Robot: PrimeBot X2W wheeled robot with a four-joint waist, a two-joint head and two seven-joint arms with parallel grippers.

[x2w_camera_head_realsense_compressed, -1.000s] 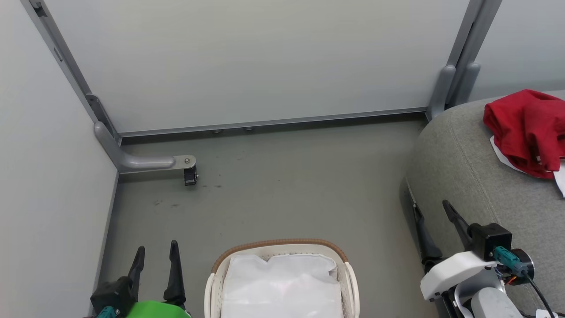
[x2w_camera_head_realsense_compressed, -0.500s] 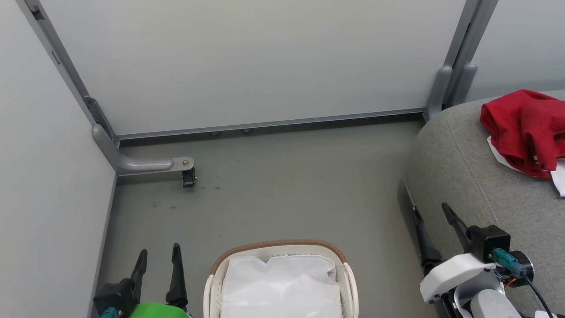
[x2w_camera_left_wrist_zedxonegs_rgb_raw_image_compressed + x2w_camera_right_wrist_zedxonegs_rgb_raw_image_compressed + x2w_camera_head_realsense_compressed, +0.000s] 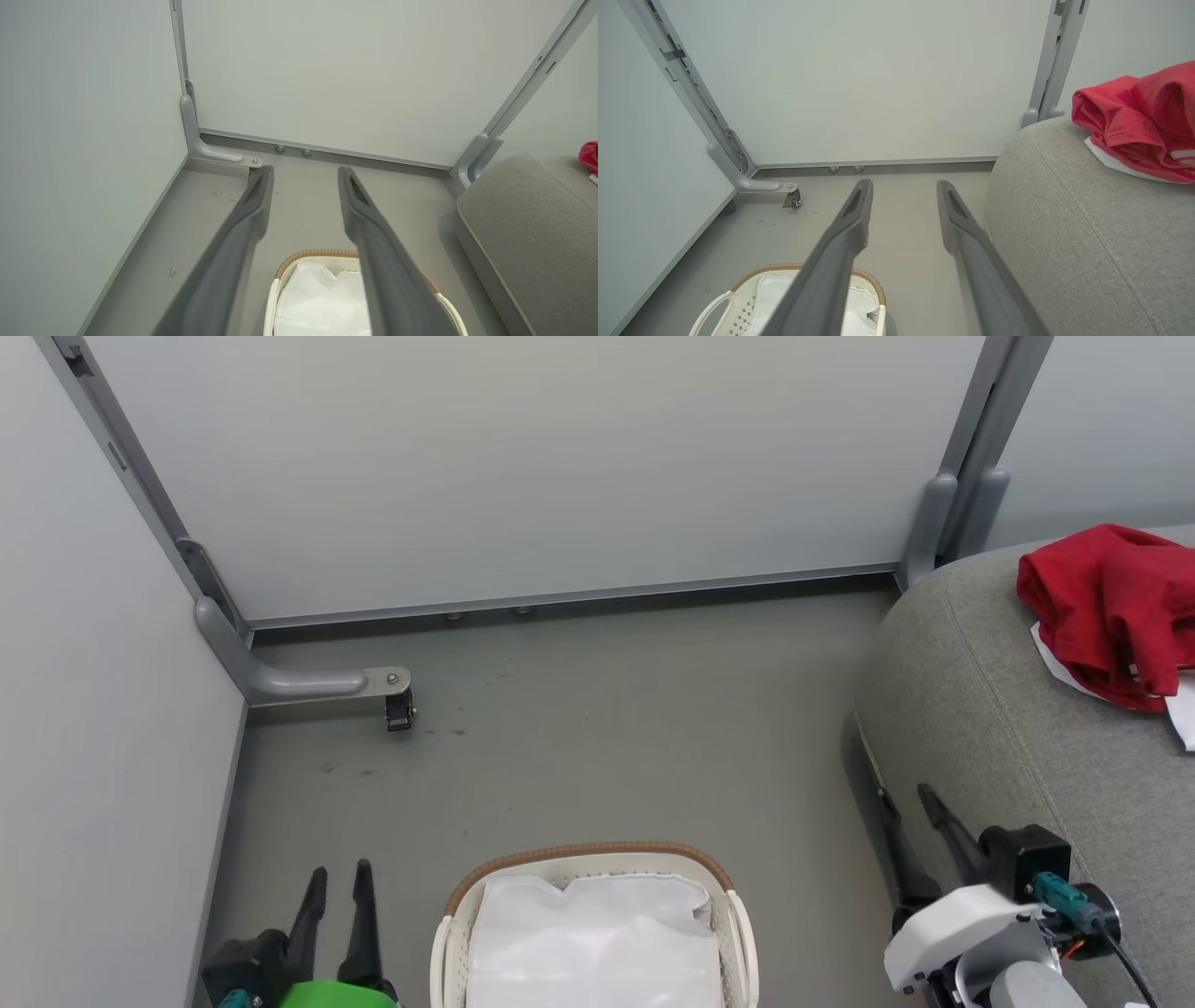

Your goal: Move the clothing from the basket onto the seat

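The red clothing (image 3: 1113, 609) lies bunched on the grey seat (image 3: 990, 709) at the right, a white trim edge under it; it also shows in the right wrist view (image 3: 1134, 126). The white basket (image 3: 719, 882) with its brown rim stands on the floor at the bottom middle, and inside it I see just the white liner. My left gripper (image 3: 337, 879) hovers left of the basket, open with nothing between its fingers (image 3: 252, 205). My right gripper (image 3: 904, 793) is open and empty beside the seat's front edge, right of the basket.
Pale partition walls close off the back and left. A grey metal foot with a small caster (image 3: 400, 707) juts onto the floor at the left. Grey uprights (image 3: 952, 513) stand behind the seat's corner.
Both grippers have narrowed their jaws somewhat and dropped a little lower in the head view. The camera shifted slightly early on. Clothing and basket stay put.
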